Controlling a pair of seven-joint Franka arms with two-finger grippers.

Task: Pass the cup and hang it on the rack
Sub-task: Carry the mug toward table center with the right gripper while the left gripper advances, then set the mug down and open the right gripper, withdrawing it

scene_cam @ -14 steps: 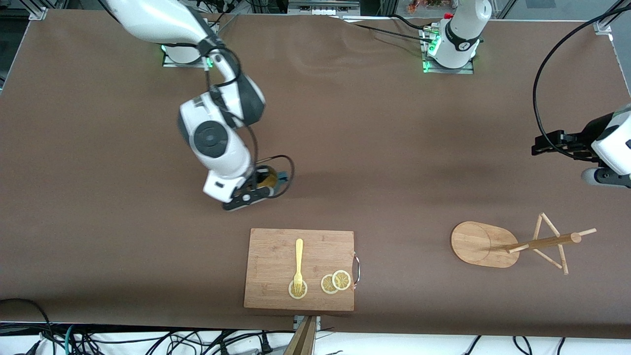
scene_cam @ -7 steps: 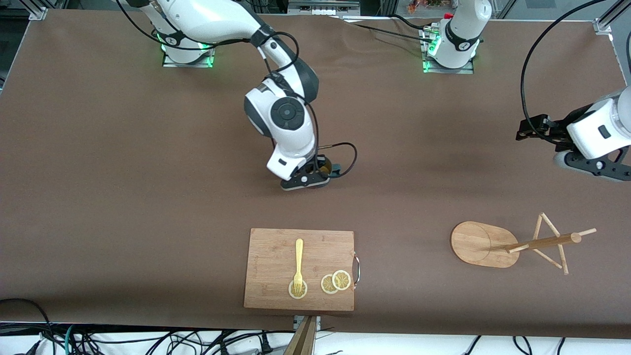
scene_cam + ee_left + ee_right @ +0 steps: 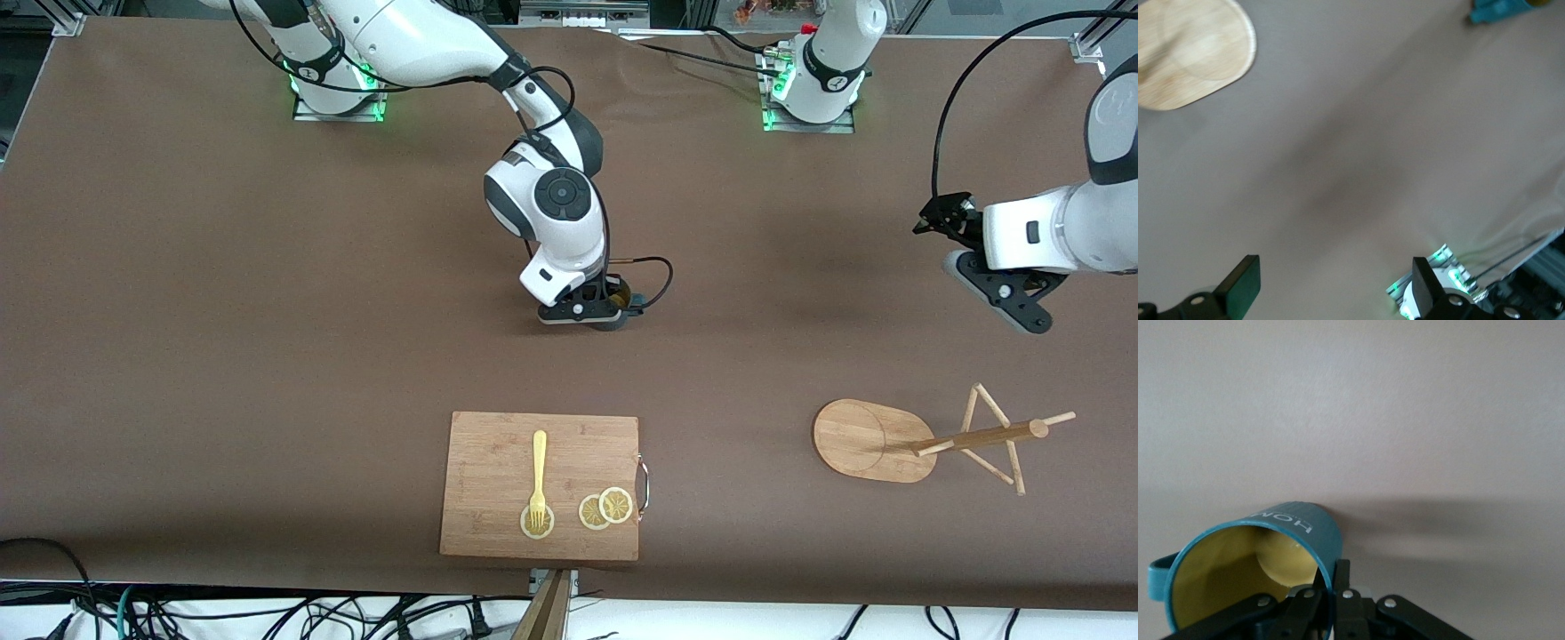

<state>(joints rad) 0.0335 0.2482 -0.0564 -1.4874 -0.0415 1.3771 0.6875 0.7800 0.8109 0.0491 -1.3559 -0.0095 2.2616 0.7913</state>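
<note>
- Cup (image 3: 620, 304): in the front view almost wholly hidden beneath the right gripper (image 3: 597, 311); in the right wrist view its lower wall is cut off.
- Rack (image 3: 1188, 57): left wrist view shows only part of the blurred oval base.
- Left arm: cut off at the front view's edge.

Bare desk (image 3: 765, 293) is seen between the right claw (image 3: 594, 311), closed on the cup (image 3: 620, 302), and the left claw (image 3: 938, 213), held apart over the desk. The rack (image 3: 876, 440) and cutting board (image 3: 498, 462) are set nearer the camera.
</note>
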